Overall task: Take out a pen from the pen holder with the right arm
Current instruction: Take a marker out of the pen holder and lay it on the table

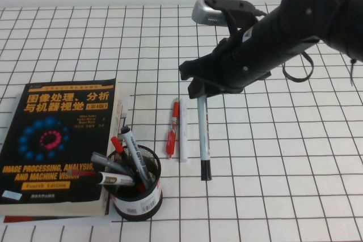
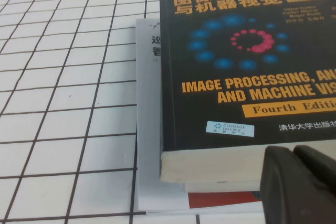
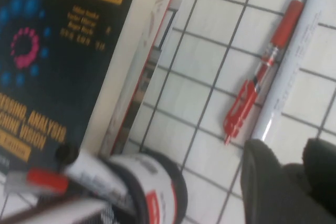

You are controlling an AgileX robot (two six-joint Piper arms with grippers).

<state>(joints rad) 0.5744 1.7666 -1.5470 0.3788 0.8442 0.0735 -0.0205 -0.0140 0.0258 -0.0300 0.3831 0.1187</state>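
Pinching, in right claw [image 1: 198, 92], pen [image 1: 203, 134] by upper end, dangling over bench [image 1: 295, 185], clear of pen holder [image 1: 139, 196]. Resting left claw [image 2: 299, 182], pressed together, by book [image 2: 236, 77]. Risking slip through shallow end-grip on long barrel.

The right arm [image 1: 317, 21] stretches in from the tabletop's far right corner with the right hand [image 1: 195, 90] above the middle, pinched on a pen [image 1: 202, 134], while the left hand [image 2: 295, 157] sits low near the front left edge, fingers pressed together.

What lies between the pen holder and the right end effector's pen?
High view: a red pen and a white pen. The right end effector holds its pen beside them; the left end effector is at the book.
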